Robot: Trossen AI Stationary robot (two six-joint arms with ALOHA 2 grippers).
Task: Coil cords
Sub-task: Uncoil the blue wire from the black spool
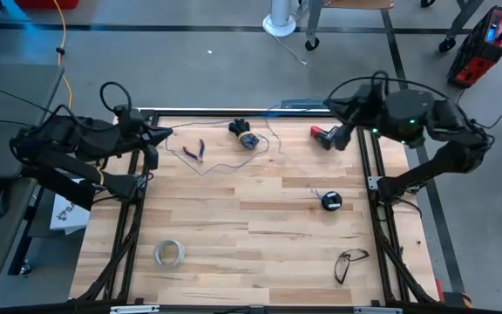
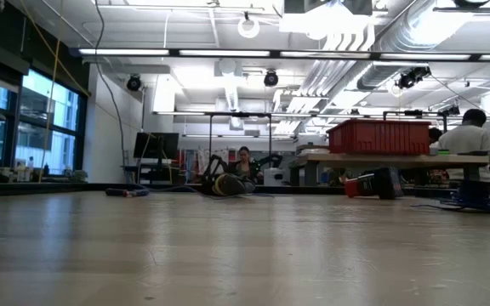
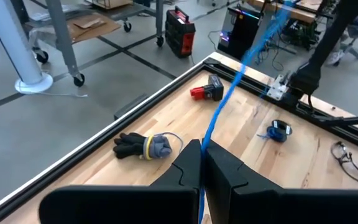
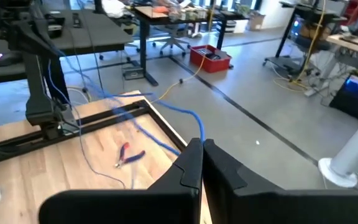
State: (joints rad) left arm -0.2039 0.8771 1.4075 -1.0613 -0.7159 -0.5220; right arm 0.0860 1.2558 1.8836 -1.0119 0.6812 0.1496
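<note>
The wire (image 1: 234, 161), thin and bluish-grey, lies loose across the far part of the wooden table (image 1: 260, 253) in the overhead view, trailing past the red-handled pliers (image 1: 199, 150) and the dark glove bundle (image 1: 244, 135). Its small dark spool (image 1: 331, 201) sits well apart, nearer the right edge, with the eyeglasses (image 1: 349, 263) closer to the near edge beyond it. The left gripper (image 1: 166, 133) hovers at the table's far-left corner, the right gripper (image 1: 342, 138) at the far-right, just beside a red-and-black tool (image 1: 323, 134). A whitish tape ring (image 1: 170, 253) rests toward the near-left.

The table-level view shows the boards with small objects lying in the distance, with people (image 2: 470, 136) working in the room beyond.

The left wrist view has that arm's fingers (image 3: 188, 168) pressed together with the blue wire (image 3: 229, 93) pinched between them, rising taut away from the spool (image 3: 279, 129).

The right wrist view shows the same: its fingers (image 4: 190, 165) closed together on the wire (image 4: 173, 112), which runs off toward the pliers (image 4: 129, 155).

With both grippers clamped on the wire and nothing visibly wound, coiling appears barely begun; nearly the whole length seems left to gather.
</note>
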